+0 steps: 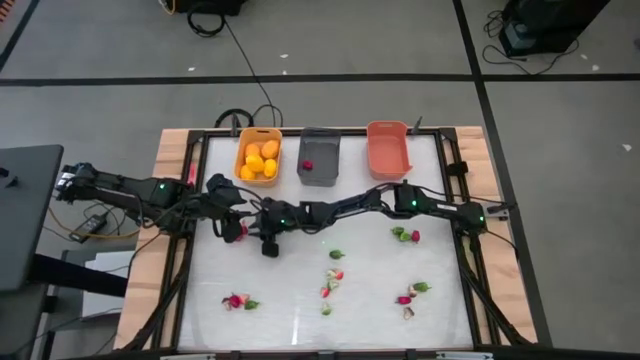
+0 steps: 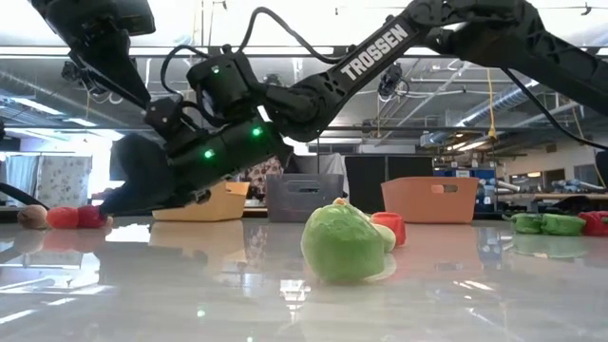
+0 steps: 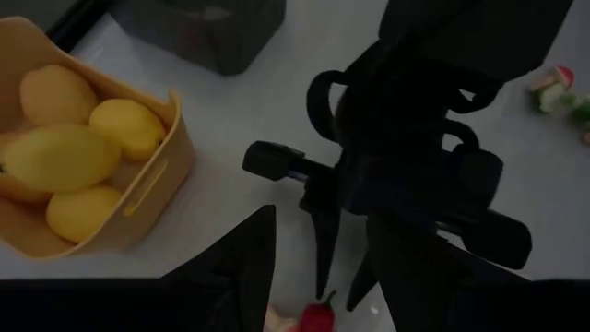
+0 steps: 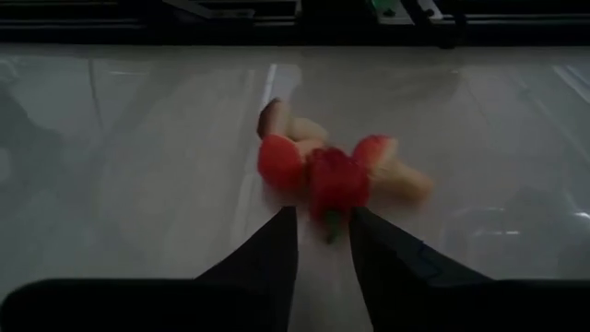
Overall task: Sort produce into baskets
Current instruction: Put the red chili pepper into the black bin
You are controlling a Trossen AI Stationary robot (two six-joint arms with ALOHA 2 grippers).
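Right wrist view shows the right gripper [image 4: 323,242] with jaws narrowly parted around a red radish [image 4: 337,183]; the left gripper [image 3: 318,277] is out of view.

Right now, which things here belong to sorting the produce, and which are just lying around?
Belongs to the job:
yellow basket holding yellow fruits
grey basket
coral basket
red radish pieces at the right hand
scattered green and red pieces

Just lying about:
black cable on the floor

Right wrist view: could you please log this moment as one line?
right gripper: at red radish | left gripper: out of view | grey basket: one red piece
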